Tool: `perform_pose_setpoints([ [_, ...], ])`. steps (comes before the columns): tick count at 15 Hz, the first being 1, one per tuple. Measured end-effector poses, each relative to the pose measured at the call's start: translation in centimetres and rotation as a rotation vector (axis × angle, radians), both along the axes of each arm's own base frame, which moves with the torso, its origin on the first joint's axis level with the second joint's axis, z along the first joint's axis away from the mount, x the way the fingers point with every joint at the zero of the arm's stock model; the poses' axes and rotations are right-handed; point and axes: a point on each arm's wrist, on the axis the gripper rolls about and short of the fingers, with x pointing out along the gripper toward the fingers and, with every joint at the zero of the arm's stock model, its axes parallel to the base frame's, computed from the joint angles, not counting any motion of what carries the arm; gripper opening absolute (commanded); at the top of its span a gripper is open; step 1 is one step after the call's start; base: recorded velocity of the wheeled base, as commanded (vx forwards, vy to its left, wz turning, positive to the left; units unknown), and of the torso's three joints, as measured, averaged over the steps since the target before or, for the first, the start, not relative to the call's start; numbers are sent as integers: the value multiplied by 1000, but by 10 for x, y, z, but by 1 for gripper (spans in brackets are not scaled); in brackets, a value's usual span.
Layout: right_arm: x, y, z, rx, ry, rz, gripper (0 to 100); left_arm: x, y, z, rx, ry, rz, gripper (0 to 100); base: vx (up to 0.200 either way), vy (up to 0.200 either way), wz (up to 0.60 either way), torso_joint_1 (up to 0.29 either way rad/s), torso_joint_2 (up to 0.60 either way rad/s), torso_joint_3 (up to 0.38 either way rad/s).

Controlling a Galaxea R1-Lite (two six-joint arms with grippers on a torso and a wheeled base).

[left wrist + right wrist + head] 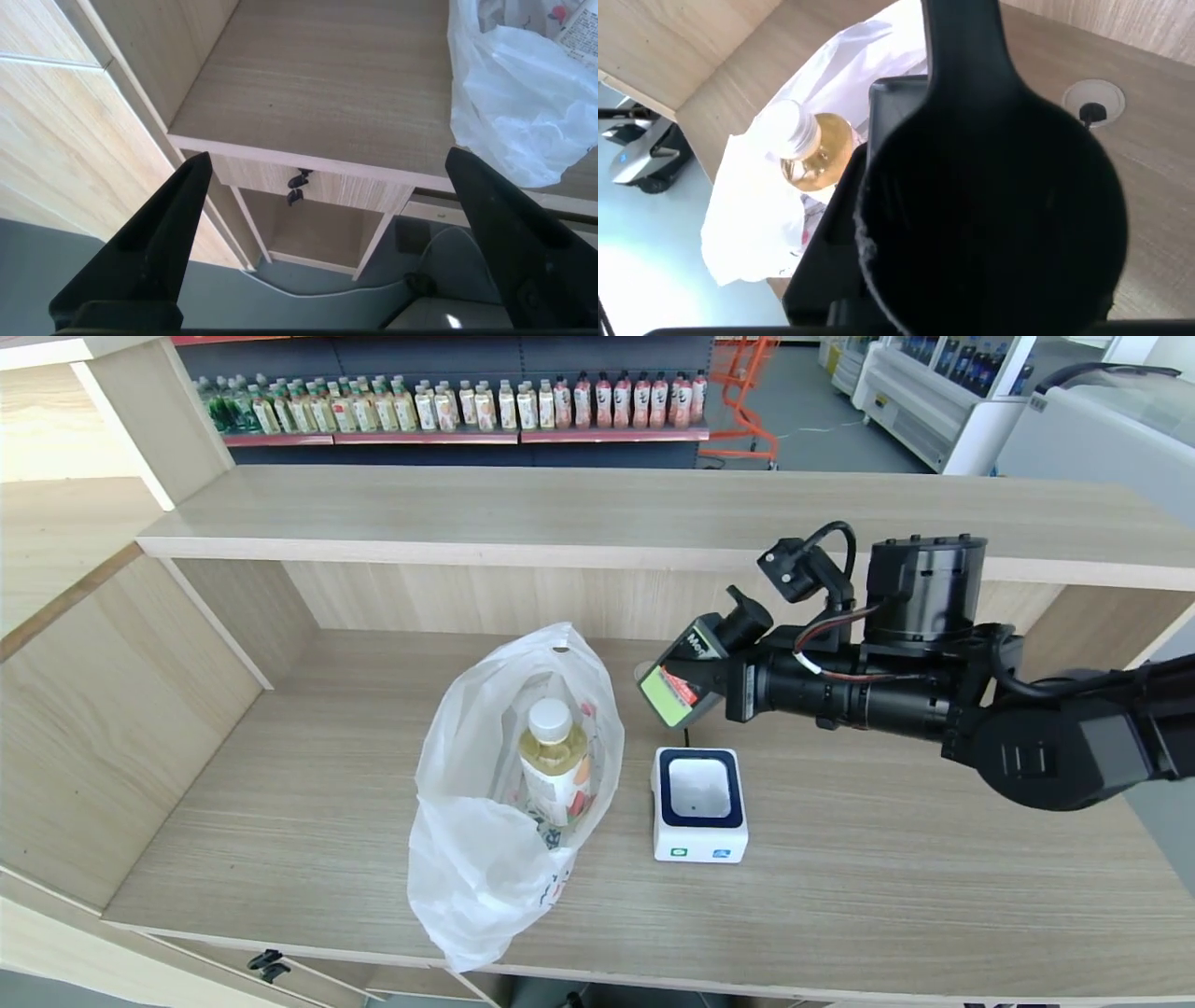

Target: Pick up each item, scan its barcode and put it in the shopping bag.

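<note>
My right gripper [714, 653] is shut on a small dark package with a green label [680, 686], held tilted in the air just above and behind the white barcode scanner [700, 791]. In the right wrist view the dark package [990, 205] blocks most of the scene. The white plastic shopping bag [485, 859] stands left of the scanner, with a capped bottle of yellow drink [553, 761] upright inside. My left gripper [327, 252] hangs open and empty above the counter's front edge, near the bag's lower corner [523, 103].
The wooden counter [887, 877] is walled at the left and back, with a raised ledge [597, 513] behind. A cable hole [1094, 101] sits behind the scanner. A small dark latch [299, 184] hangs under the front edge. Bare counter lies right of the scanner.
</note>
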Motion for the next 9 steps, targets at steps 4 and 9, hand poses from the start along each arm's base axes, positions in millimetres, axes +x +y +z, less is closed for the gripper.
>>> perform_pose_setpoints([
  [4, 22, 12, -21, 0, -17, 46, 0, 0, 0, 0, 0, 0, 0, 100, 0, 0, 0, 0, 0, 0],
  [9, 34, 22, -54, -26, 56, 52, 0, 0, 0, 0, 0, 0, 0, 100, 0, 0, 0, 0, 0, 0],
])
